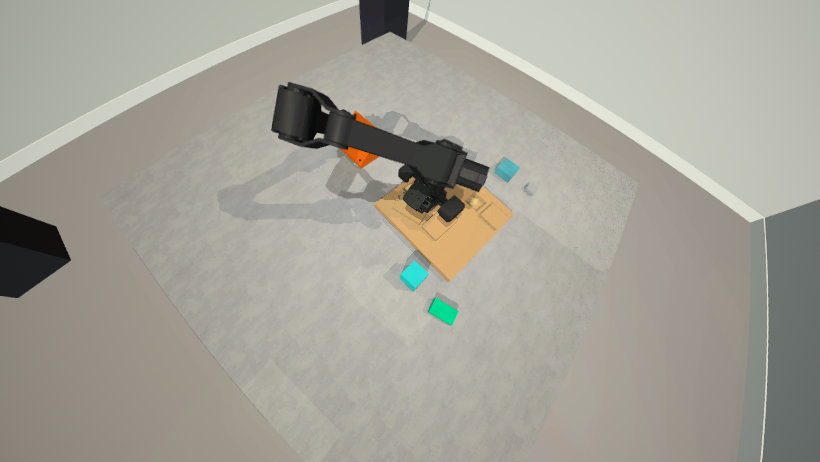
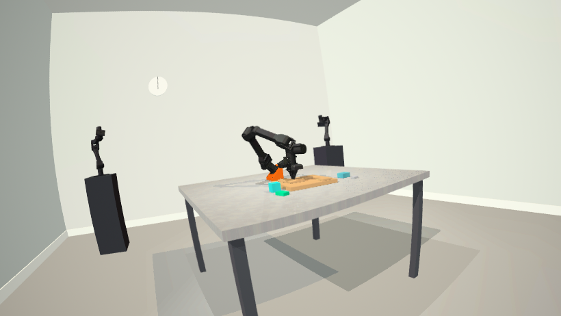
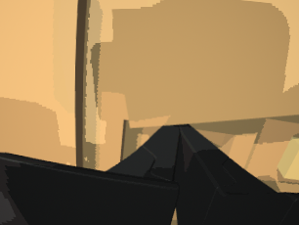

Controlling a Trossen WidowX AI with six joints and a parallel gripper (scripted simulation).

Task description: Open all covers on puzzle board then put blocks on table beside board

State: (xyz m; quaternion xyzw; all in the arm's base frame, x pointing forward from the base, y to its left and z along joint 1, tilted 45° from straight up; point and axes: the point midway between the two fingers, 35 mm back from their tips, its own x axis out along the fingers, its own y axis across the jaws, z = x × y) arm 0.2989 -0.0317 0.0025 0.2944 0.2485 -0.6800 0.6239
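Note:
The tan puzzle board [image 1: 459, 252] [image 2: 314, 181] lies on the table. My gripper [image 1: 422, 202] [image 2: 294, 174] [image 3: 174, 131] is shut, with nothing between the fingers. Its tips are down on the board's far left part, at the edge of a flat tan cover [image 3: 195, 61]. A dark narrow slot [image 3: 82, 73] runs along the left of that cover. A cyan block [image 1: 414, 275] [image 2: 274, 187] and a green block [image 1: 443, 311] [image 2: 282, 193] rest on the table by the board's near corner. A teal block [image 1: 507, 169] [image 2: 343, 174] and a small grey block [image 1: 530, 188] rest beyond its far side.
The arm's orange base [image 1: 358, 153] [image 2: 274, 174] stands behind the board. The arm reaches over the board's left half and hides part of it. Black stands with small robot arms on top are on the floor around the table.

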